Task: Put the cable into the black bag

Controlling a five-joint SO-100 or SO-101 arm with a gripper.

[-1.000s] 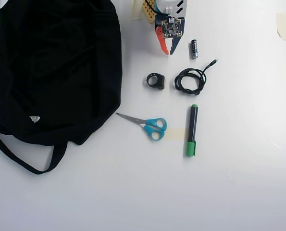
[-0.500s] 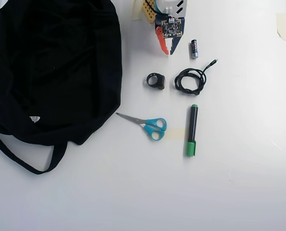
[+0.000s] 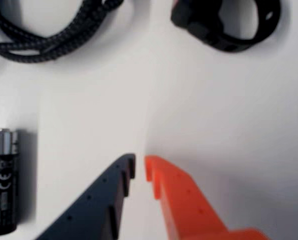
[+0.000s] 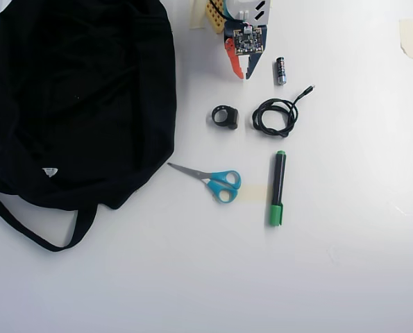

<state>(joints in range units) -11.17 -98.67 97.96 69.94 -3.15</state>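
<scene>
Up close in the wrist view, the gripper [image 3: 139, 167] is pointing at bare white table [image 3: 229, 125], its dark and orange jaws sitting nearly together with only a thin slit between them and nothing caught there. A battery [image 3: 2, 180] is lying at the left edge, the cable [image 3: 43, 30] is showing at the top left, and a black ring-shaped object [image 3: 229, 22] at the top right. From overhead, the gripper [image 4: 244, 75] is hovering near the top, the cable [image 4: 275, 115] is lying coiled on the table just below the battery [image 4: 280, 71], beside the ring [image 4: 225, 116], well apart from the black bag [image 4: 74, 97] on the left. Scissors [image 4: 209, 179] and a green marker [image 4: 277, 187] are resting lower down.
</scene>
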